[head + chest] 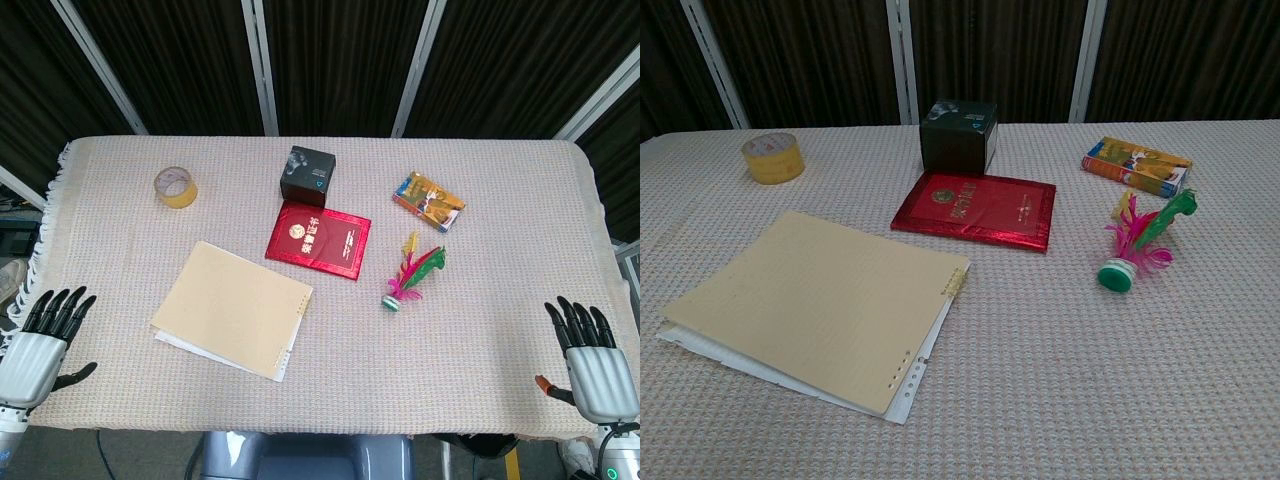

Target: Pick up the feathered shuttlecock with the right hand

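The feathered shuttlecock (412,274) (1137,246) lies on its side on the cloth, right of centre, with pink, green and yellow feathers and a green round base toward me. My right hand (592,362) hovers above the table's front right corner, fingers apart and holding nothing, well away from the shuttlecock. My left hand (40,341) hovers above the front left corner, likewise spread and holding nothing. Neither hand shows in the chest view.
A red booklet (318,238) lies left of the shuttlecock, a black box (307,175) behind it. A colourful small box (429,200) sits behind the shuttlecock. A tan folder (234,306) over white sheets lies front left, a tape roll (175,187) at back left.
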Available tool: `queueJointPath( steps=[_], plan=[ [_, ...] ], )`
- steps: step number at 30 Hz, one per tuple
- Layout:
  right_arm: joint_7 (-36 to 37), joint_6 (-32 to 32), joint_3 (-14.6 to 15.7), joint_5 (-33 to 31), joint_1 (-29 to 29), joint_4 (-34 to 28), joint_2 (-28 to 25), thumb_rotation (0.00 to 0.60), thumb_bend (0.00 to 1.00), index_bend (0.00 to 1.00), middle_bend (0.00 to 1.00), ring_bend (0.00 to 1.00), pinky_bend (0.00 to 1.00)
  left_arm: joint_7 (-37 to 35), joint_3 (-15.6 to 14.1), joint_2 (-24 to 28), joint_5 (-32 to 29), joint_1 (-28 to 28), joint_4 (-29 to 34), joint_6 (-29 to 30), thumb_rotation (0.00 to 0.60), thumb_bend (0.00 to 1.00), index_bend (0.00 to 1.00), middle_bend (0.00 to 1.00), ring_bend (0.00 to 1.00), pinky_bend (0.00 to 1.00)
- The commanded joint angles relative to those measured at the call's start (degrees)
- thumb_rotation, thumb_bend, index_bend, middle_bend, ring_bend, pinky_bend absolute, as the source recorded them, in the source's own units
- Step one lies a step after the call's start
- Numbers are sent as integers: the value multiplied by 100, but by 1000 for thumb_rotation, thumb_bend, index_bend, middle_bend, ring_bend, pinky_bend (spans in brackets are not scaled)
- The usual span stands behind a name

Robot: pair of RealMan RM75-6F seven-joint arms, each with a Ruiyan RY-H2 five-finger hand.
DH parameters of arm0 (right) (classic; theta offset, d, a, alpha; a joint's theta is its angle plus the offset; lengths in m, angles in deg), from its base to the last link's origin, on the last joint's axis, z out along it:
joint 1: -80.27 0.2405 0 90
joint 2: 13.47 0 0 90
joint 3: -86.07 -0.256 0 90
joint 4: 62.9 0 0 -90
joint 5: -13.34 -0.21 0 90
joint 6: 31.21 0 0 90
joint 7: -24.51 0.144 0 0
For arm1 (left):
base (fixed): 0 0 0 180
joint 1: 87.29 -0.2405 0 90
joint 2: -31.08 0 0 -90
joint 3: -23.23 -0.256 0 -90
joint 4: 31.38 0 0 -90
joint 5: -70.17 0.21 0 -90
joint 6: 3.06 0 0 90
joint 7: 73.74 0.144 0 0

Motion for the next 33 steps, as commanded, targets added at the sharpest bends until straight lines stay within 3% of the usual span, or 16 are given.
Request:
queueJointPath(
  steps=[1,7,13,17,25,33],
  plan=[
    [6,-8,5,-6,-2,-2,-3,600,8,0,0,0,0,4,-3,-4,-8,-3,-2,-8,576,38,0,0,0,0],
    [12,-66,3,-30,22,-11,-27,600,7,20,0,0,0,32,-1,-15,-24,5,10,-44,576,39,0,0,0,0],
    [98,-66,-51,525,297,379,231,600,30,172,0,0,0,5,16,-39,-68,36,-44,-118,577,37,0,0,0,0],
    [660,-186,-199,1019,754,899,401,600,132,259,0,0,0,-14,40,-54,-151,49,-65,-185,576,38,0,0,0,0],
    [1187,-1029,-513,1123,1737,1987,813,600,154,288,0,0,0,303,166,-187,-365,46,-47,-236,578,40,0,0,0,0],
    [1358,-1800,-537,1149,2450,2835,1284,600,154,274,0,0,0,559,298,-338,-659,91,-123,-421,576,39,0,0,0,0]
  ],
)
